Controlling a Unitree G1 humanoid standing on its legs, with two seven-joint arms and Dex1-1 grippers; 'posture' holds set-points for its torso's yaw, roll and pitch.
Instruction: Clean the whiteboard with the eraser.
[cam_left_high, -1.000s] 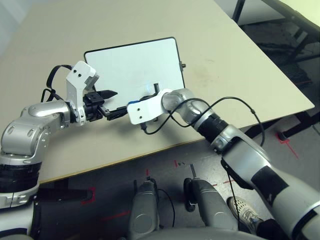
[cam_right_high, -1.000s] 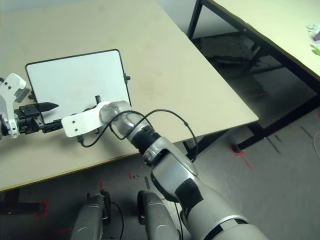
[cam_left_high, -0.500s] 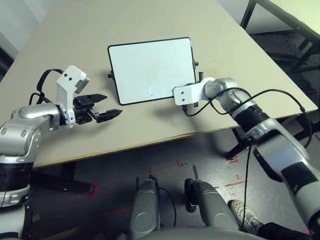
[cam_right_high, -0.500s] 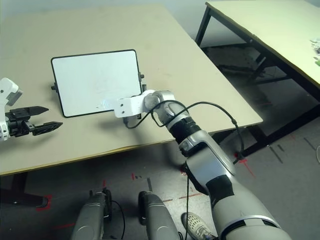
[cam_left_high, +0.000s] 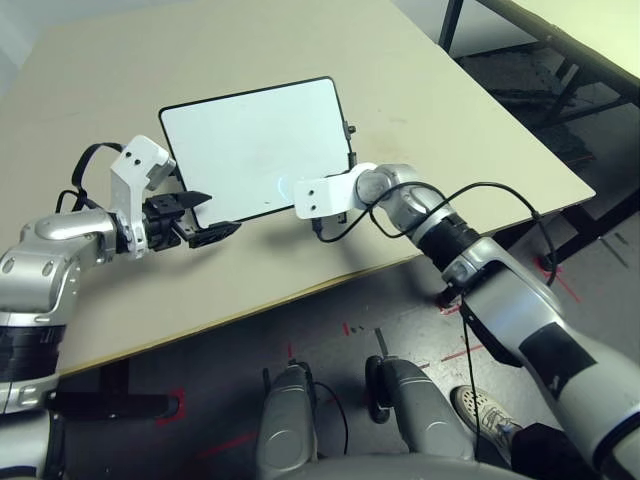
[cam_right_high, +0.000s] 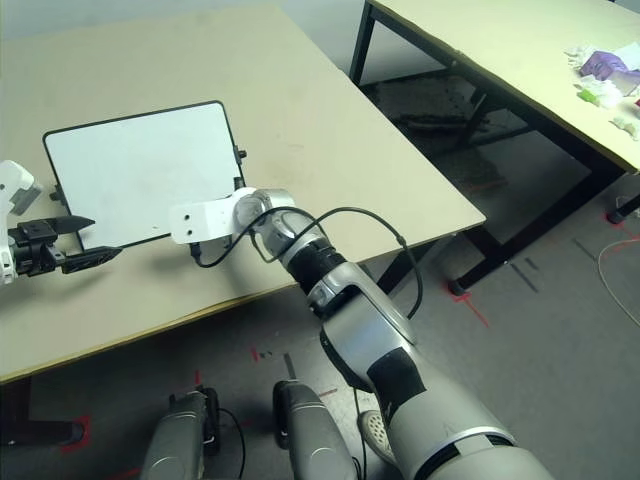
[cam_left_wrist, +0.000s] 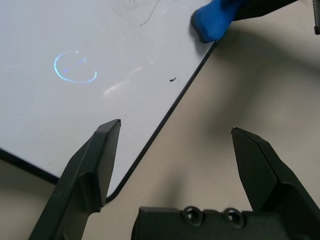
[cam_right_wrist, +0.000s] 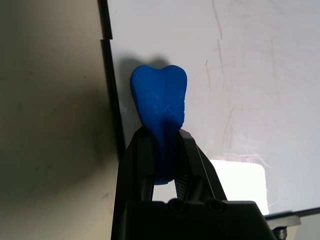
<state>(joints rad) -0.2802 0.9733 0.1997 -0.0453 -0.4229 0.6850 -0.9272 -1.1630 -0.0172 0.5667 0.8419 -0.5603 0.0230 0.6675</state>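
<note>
The whiteboard (cam_left_high: 255, 140) lies flat on the tan table, with faint dark marks (cam_left_wrist: 145, 15) near its front edge. My right gripper (cam_right_wrist: 162, 137) is shut on the blue eraser (cam_right_wrist: 159, 102). The eraser's tip rests on the white surface just inside the black frame, at the board's near edge. In the left wrist view the eraser (cam_left_wrist: 212, 22) sits on that same edge. My left gripper (cam_left_high: 215, 215) is open and holds nothing. It hovers at the board's near left corner, one finger over the board and one over the table.
The table's front edge (cam_left_high: 300, 290) runs close by, on my side of both grippers. A black cable (cam_left_high: 480, 190) loops off my right forearm. A second table (cam_right_high: 520, 40) stands at the far right, with small purple and white items (cam_right_high: 600, 75) on it.
The whole view has swung. My right gripper has slid the eraser along the board's near edge, from the right corner back toward the middle. The left gripper stays open by the near left corner.
</note>
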